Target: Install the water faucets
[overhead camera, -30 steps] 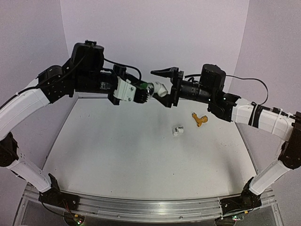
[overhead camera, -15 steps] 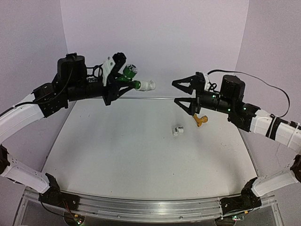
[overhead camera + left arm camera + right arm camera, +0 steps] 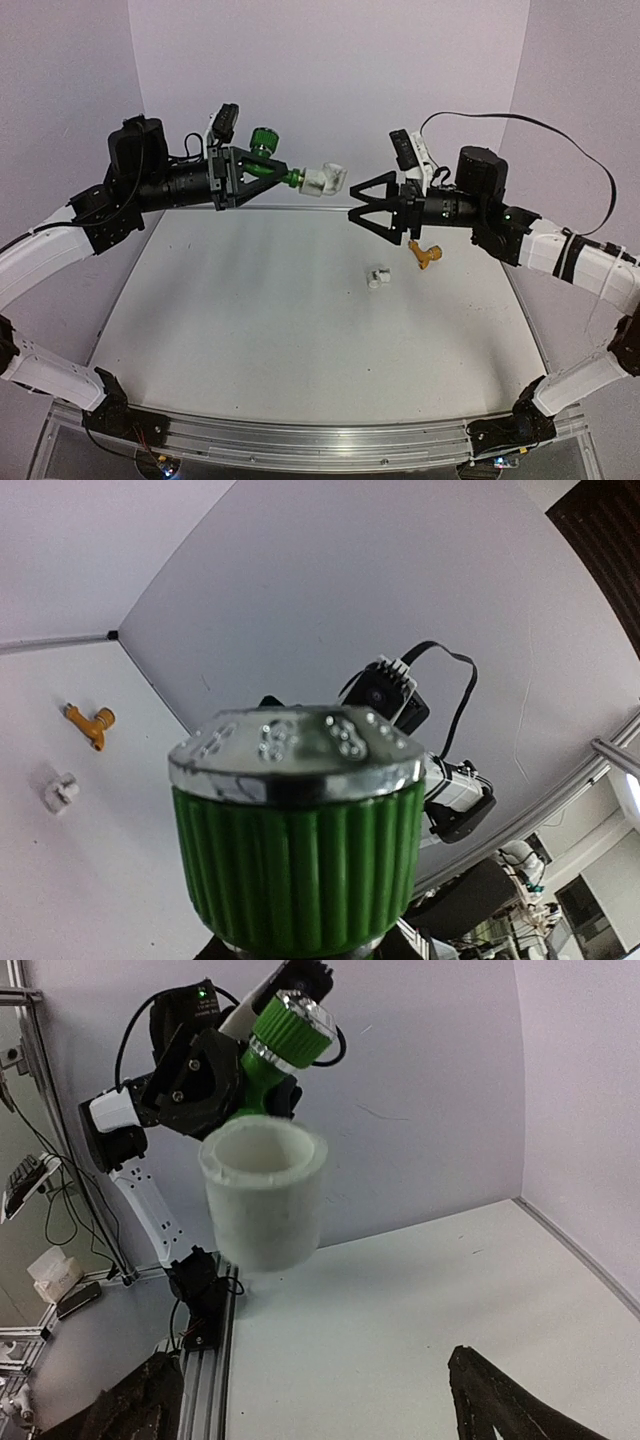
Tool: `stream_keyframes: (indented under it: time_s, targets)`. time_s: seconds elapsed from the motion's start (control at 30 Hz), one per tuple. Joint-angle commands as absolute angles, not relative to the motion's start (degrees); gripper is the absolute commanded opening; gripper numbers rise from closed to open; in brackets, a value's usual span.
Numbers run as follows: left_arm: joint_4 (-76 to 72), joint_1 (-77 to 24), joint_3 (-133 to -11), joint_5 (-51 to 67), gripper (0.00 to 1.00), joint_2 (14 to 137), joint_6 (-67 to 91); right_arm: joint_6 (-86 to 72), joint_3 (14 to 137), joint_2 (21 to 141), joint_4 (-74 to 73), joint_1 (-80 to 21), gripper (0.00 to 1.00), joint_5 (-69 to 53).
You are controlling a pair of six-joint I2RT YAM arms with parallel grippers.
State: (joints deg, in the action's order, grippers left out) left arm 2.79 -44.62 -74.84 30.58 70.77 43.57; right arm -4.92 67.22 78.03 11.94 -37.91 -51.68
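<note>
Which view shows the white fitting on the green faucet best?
Right wrist: the white fitting is large, open end facing the camera. Top external shows it small, on the green faucet. Left wrist shows only the faucet's knob, hiding it.

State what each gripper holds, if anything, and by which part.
Left gripper: the green faucet, gripped by its body under the knob, white fitting on its end. Right gripper: nothing.
</note>
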Motion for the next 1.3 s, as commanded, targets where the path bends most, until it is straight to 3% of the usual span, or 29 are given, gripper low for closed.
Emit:
stream_keyframes:
  time_s: [0.0,0.27,0.47,0.73,0.87,1.07,1.23,1.27]
  targets:
    - [-8.4,-44.5,-70.1,34.2,0.00,67.0,52.2,-15.5,69.1,81.8,28.7,-39.1,0.90,-57.5]
    - [-12.2,-44.5,-68.6,36.3,0.00,68.2,52.7,-25.3,69.2,85.8,37.6,-45.8,0.82,-52.6]
    - [-12.9,-44.5,-67.7,36.5,0.00,67.8,52.1,-32.3,68.5,87.5,43.2,-46.6,0.60,-50.5]
    - [-13.3,-44.5,-66.7,36.8,0.00,67.7,51.5,-35.1,67.2,87.4,46.9,-46.6,0.58,-47.7]
    - [-13.7,-44.5,-66.7,37.1,0.00,67.9,51.4,-37.1,68.5,89.0,47.3,-46.8,0.40,-48.9]
    - [-14.3,-44.5,-66.5,36.9,0.00,68.2,51.3,-39.0,68.0,89.6,48.8,-47.6,0.29,-49.0]
    - [-14.8,-44.5,-65.5,37.7,0.00,67.7,45.7,-48.2,68.5,90.5,52.4,-48.1,0.01,-47.3]
    - [-14.8,-44.6,-64.9,38.0,0.00,67.3,42.2,-51.7,68.6,90.9,53.6,-48.1,0.00,-46.9]
